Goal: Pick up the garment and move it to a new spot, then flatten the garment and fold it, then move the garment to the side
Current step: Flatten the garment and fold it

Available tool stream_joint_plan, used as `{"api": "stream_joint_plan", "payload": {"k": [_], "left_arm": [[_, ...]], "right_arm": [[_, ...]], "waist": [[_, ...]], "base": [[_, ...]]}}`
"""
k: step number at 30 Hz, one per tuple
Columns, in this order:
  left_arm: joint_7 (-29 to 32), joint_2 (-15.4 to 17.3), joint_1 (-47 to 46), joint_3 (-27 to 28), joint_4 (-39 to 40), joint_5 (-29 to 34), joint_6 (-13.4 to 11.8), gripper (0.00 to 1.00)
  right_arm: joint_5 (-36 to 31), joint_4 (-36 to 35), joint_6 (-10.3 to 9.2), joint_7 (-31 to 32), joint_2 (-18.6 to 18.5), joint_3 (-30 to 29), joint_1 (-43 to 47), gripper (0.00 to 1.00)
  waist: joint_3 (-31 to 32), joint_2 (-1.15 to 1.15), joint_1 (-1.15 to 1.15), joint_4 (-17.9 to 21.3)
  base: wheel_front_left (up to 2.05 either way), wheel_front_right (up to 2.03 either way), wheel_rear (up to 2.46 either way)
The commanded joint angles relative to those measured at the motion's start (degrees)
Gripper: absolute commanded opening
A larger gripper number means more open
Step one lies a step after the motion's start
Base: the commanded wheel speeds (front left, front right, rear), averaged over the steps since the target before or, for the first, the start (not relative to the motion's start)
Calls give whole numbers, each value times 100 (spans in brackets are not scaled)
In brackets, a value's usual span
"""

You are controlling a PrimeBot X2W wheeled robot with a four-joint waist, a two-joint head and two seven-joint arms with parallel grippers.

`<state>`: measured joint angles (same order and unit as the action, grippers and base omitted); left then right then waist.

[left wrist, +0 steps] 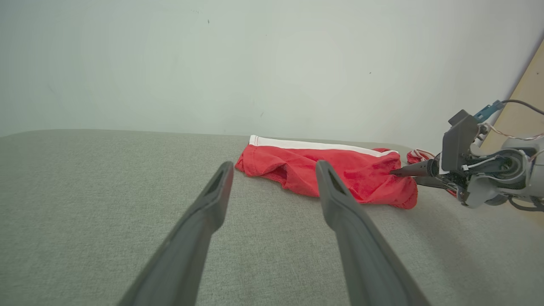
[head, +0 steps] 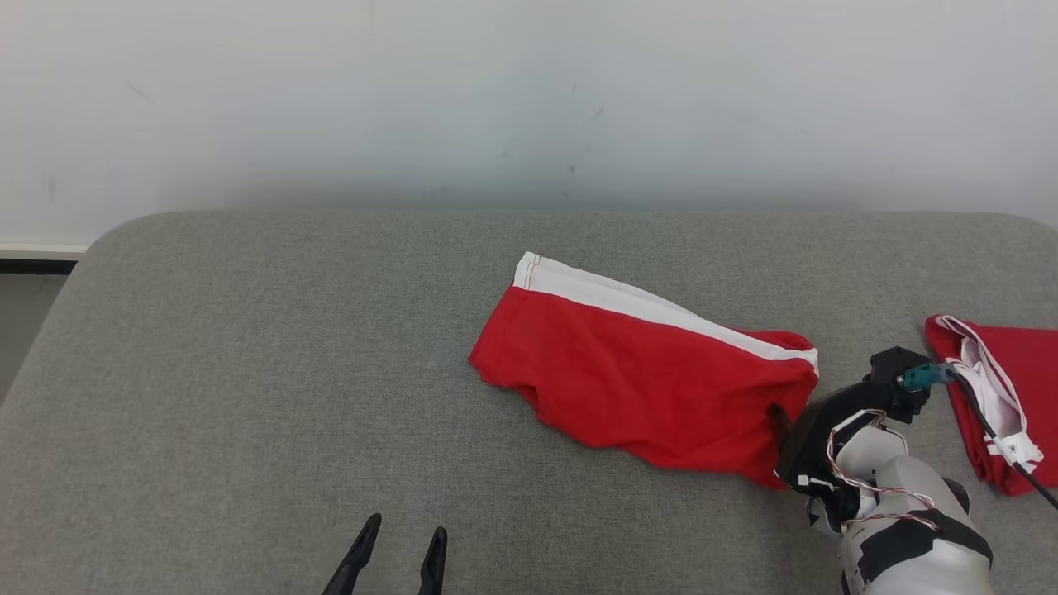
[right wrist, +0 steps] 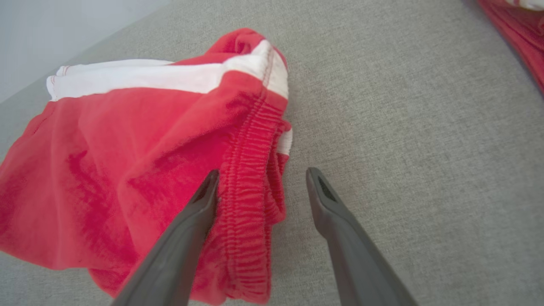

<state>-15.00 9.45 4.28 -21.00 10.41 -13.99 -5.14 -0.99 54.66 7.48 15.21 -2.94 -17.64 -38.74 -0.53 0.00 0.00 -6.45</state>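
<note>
Red shorts with a white side stripe point(head: 636, 372) lie folded on the grey table point(head: 248, 372), waistband toward the right. My right gripper point(right wrist: 259, 182) is open at the waistband end, one finger point(right wrist: 204, 199) resting over the red elastic, the other on bare table beside it. In the head view its dark finger point(head: 777, 419) touches the shorts' right edge. The left wrist view shows the shorts point(left wrist: 323, 170) with the right gripper point(left wrist: 401, 173) at their right end. My left gripper point(head: 402, 549) stays open low at the table's front, well left of the shorts, holding nothing.
A second red and white garment point(head: 1004, 397) lies at the table's right edge, behind my right wrist. A pale wall point(head: 529, 99) rises beyond the table's far edge. The table's rounded left corner point(head: 107, 240) drops off to the floor.
</note>
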Motion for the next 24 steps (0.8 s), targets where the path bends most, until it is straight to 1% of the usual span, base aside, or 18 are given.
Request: {"api": "stream_joint_plan", "payload": {"k": [1,3,7,12,16,18,24], "left_arm": [[-24,-36,54,49,-9,48,35,100],[-24,-69,64,64,-26,60,62,100],[-24,-120,68,103,-43,69,116,100],[-24,-195,46,122,-107,77,212,100],[-24,-250,65,137,-161,78,283,100],[-24,-281,81,142,-175,76,301,100],[-24,-341,148,228,-159,80,347,100]], "right_arm": [[-127,61,2,58,7,-103,-78,100],[-277,141,2,136,10,-219,-98,100],[-371,303,2,247,12,-402,-223,100],[-532,883,2,566,13,-737,-511,100],[-844,1318,2,770,21,-1121,-699,100],[-1098,1382,2,850,21,-1361,-739,100],[-1885,1091,-3,987,-2,-2127,-687,100]], "waist": [[-5,0,0,14],[-8,0,0,21],[-27,0,0,13],[-73,0,0,-70],[-97,0,0,-151],[-108,0,0,-190],[-136,0,0,-216]], "base": [[0,0,0],[0,0,0],[0,0,0],[0,0,0],[0,0,0],[0,0,0],[0,0,0]]}}
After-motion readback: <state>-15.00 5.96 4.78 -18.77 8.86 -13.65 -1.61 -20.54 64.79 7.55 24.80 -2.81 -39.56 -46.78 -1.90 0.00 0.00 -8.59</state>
